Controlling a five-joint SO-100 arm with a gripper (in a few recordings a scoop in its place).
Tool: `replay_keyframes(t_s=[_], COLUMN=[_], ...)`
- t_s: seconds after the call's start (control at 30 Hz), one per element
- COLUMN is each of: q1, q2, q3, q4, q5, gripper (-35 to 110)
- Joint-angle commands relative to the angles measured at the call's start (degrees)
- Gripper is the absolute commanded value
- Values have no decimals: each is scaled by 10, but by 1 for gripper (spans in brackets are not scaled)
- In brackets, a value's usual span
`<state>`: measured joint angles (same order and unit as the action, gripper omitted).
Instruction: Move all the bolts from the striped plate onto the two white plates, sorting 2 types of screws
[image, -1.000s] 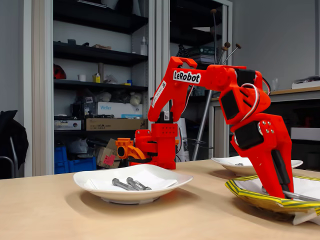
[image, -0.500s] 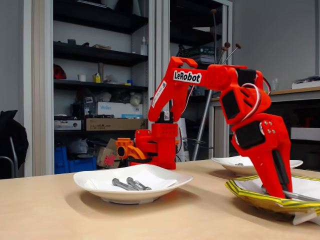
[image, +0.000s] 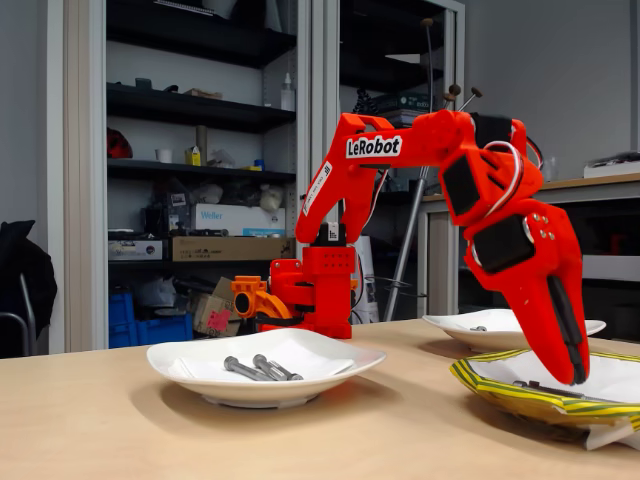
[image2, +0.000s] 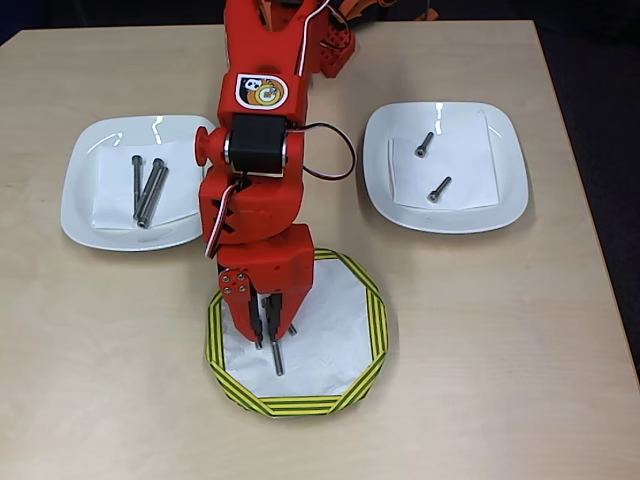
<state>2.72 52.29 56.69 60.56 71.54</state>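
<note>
Red gripper hangs over the striped plate, fingers pointing down at its near-left part. Whether the fingers are closed is hard to make out, but they do not hold the long bolt below them: in the overhead view the bolt's upper end disappears under the fingertips, and in the fixed view the gripper tip sits just above a slim grey shaft lying low in the plate, so the grip is empty. A small stubby piece just right of the fingers is partly hidden by the arm.

That long bolt's axis runs near to far, its free end toward the near edge of the table.

On the left white plate three long bolts lie close together, also running roughly near to far. On the right white plate lie two short bolts, apart from each other, both tilted.

All three plates rest on a light wooden table. Behind it in the fixed view stand dark cluttered shelves and a grey wall; the striped plate is cut off at the right edge.
</note>
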Motion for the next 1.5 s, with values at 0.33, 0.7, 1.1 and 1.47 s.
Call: replay_keyframes(t_s=[0.33, 0.7, 1.1, 1.47], q1=[-9, -13, 22, 28], q2=[-7, -56, -372, -351], q3=[-14, -52, -713, -713], q4=[-2, 5, 366, 400], q5=[5, 24, -62, -76], gripper=[8, 0, 0, 0])
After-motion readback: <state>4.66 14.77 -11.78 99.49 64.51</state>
